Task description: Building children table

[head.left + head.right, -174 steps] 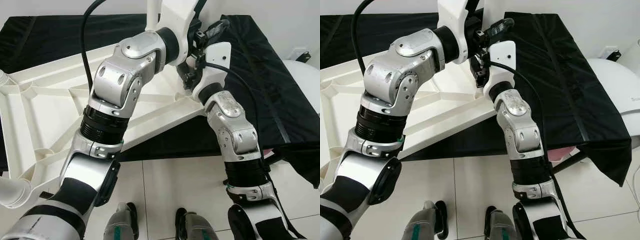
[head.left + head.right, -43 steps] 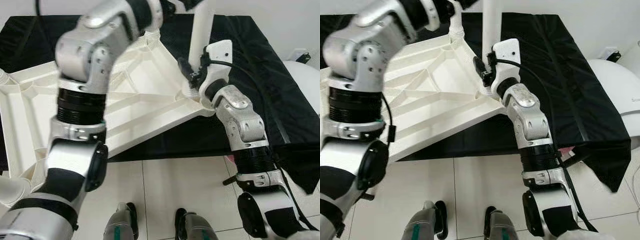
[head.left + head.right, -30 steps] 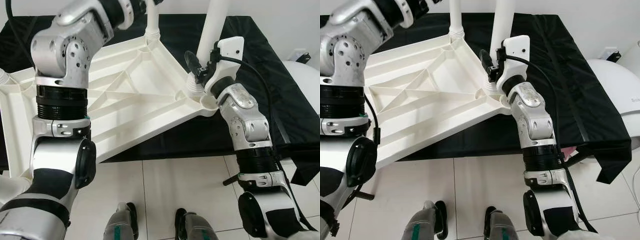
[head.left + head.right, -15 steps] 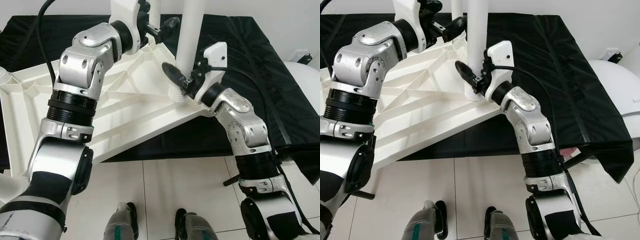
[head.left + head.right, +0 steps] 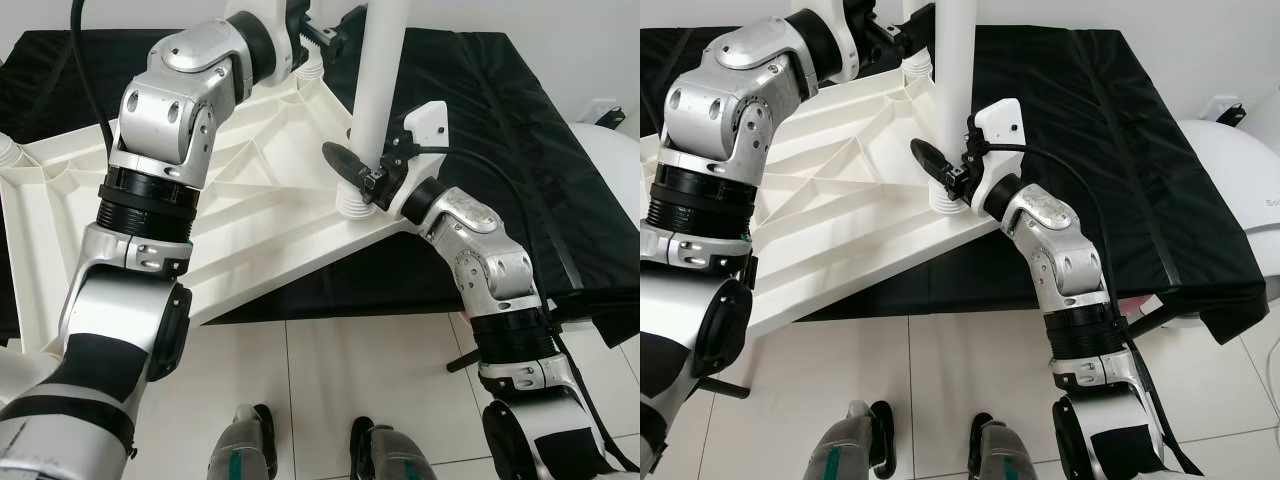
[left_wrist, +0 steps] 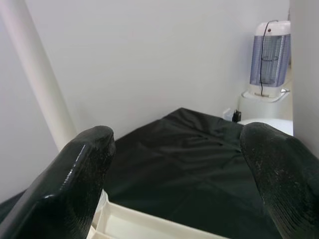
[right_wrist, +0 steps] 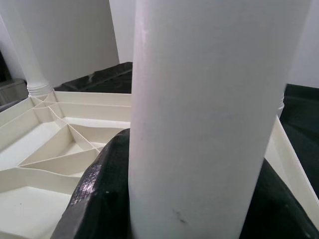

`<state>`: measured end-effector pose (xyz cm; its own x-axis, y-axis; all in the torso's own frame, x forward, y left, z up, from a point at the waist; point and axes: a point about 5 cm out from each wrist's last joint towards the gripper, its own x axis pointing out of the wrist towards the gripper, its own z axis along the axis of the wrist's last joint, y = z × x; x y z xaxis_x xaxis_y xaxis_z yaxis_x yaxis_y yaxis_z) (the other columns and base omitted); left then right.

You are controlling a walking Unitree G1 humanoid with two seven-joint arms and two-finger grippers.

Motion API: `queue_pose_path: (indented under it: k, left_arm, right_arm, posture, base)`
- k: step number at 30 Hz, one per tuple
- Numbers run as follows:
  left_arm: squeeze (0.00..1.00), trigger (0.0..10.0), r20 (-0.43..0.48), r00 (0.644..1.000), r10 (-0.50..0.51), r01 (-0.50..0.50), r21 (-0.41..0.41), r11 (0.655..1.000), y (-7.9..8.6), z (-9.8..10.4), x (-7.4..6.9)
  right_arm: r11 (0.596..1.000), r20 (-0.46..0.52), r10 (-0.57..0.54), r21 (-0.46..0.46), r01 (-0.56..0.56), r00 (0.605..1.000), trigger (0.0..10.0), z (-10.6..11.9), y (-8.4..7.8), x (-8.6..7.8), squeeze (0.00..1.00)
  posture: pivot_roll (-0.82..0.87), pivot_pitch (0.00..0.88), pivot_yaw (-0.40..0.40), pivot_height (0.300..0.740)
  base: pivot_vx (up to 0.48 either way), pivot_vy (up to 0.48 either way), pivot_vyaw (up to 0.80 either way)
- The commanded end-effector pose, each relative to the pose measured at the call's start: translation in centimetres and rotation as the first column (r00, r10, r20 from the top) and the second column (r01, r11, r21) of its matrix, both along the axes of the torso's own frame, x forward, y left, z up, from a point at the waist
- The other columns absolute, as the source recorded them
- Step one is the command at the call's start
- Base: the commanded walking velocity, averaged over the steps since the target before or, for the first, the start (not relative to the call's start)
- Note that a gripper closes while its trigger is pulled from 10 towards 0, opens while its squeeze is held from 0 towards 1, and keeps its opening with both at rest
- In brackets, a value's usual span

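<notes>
Tabletop [image 5: 250, 200] lies underside up on the black counter [image 5: 500, 130]; right tool [image 5: 362, 172] clamps the upright leg [image 5: 378, 90] at its corner; left tool [image 6: 174, 164] gapes wide.

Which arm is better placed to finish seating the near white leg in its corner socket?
The right: its pincer is shut on the white leg. The left pincer is open near the far corner.

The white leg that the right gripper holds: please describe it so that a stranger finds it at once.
On the black cloth lies an upside-down white tabletop with ribs. At its near right corner a thick white leg stands upright, clasped low by the right gripper. The other leg, at the far corner, is thinner in view and ungripped.
</notes>
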<state>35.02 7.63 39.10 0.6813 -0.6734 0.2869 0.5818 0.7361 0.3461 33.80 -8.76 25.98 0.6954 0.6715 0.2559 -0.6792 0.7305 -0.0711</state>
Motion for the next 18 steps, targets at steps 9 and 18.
queue_pose_path:
  k: [9,18]
  left_arm:
    - [0.0,10.0,0.062,0.994,-0.086,0.085,0.02,0.996,-1.8,1.4,-1.3]
    - [0.0,10.0,0.075,0.991,-0.11,0.109,0.019,0.994,-2.4,1.7,-1.6]
  right_arm:
    - [1.0,-0.009,0.021,-0.017,-0.021,1.0,10.0,-0.1,0.2,0.2,0.0]
    - [0.999,0.008,0.028,-0.024,-0.028,1.0,10.0,0.3,0.3,0.4,0.0]
  posture:
    - [-0.05,0.176,-0.043,0.74]
    - [-0.05,0.176,-0.043,0.74]
  base:
    - [0.0,0.0,0.0]
    - [0.0,0.0,0.0]
